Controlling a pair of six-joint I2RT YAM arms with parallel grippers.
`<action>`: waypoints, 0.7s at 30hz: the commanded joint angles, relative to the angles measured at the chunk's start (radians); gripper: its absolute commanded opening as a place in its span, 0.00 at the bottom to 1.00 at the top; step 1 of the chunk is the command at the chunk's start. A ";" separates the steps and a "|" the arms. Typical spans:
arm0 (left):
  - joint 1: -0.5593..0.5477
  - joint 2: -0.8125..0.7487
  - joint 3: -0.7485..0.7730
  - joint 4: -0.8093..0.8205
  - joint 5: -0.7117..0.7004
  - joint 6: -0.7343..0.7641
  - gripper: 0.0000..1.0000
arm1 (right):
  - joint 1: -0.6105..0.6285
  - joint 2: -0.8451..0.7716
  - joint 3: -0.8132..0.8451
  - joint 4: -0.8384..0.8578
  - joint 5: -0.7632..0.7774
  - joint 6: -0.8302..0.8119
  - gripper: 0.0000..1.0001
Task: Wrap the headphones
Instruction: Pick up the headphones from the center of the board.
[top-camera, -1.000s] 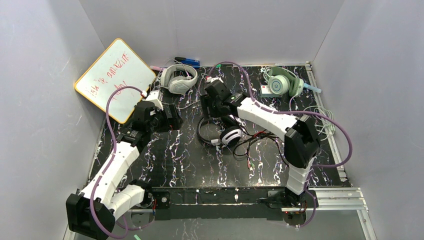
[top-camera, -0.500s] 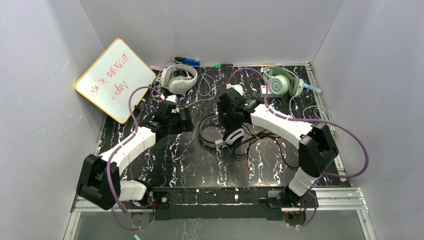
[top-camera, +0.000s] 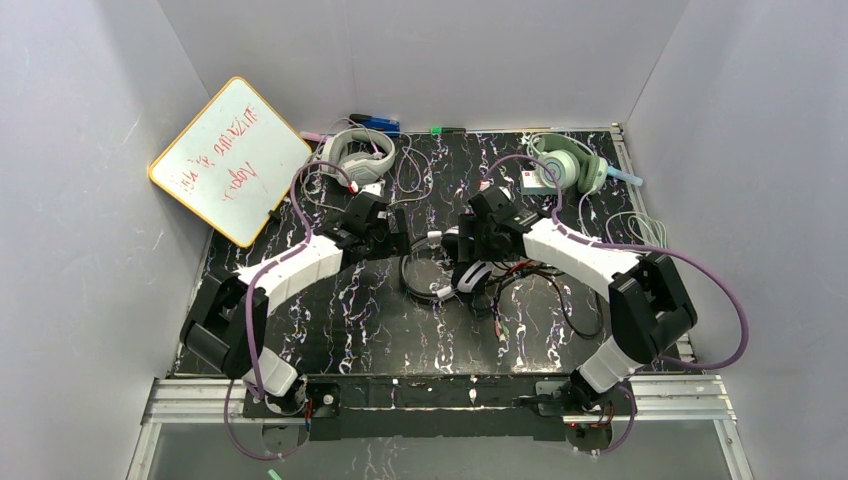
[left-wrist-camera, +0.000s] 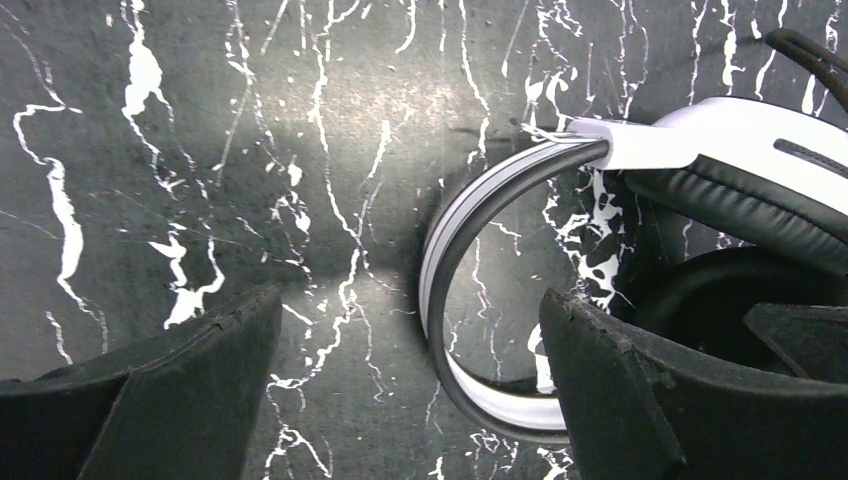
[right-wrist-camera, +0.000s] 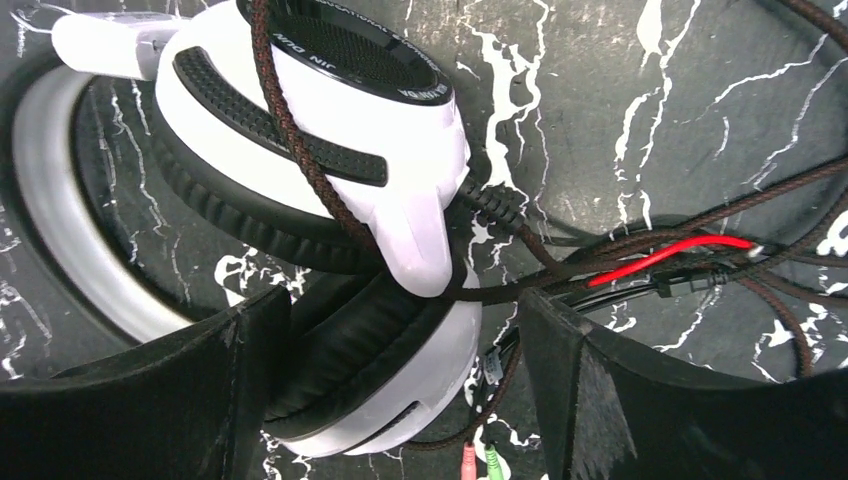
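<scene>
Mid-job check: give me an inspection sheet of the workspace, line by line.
Surface: black marbled table, flat.
Job's things: black-and-white headset at centre, unwrapped; grey headset back left; mint headset back right.
Clutter: whiteboard at the left wall; markers at the back edge.
Grippers: left gripper open over the headband; right gripper open, fingers astride an earcup.
Cables: black cable loose, draped over the earcup; pale cable heaped at right.
Surroundings: plain grey walls.

you can see a white board (top-camera: 230, 158) with red writing at the back left. its low corner sits on the black table (top-camera: 340, 310) with white streaks. a blue thing (top-camera: 375, 123) lies by the back wall.
</scene>
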 joint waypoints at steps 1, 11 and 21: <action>-0.044 -0.003 0.002 0.000 -0.064 -0.076 0.97 | -0.041 -0.048 -0.043 0.060 -0.121 0.005 0.89; -0.115 -0.009 -0.049 0.015 -0.123 -0.207 0.88 | -0.179 -0.054 -0.127 0.151 -0.404 0.026 0.79; -0.185 -0.044 -0.126 0.057 -0.161 -0.355 0.85 | -0.250 -0.047 -0.161 0.192 -0.515 0.040 0.75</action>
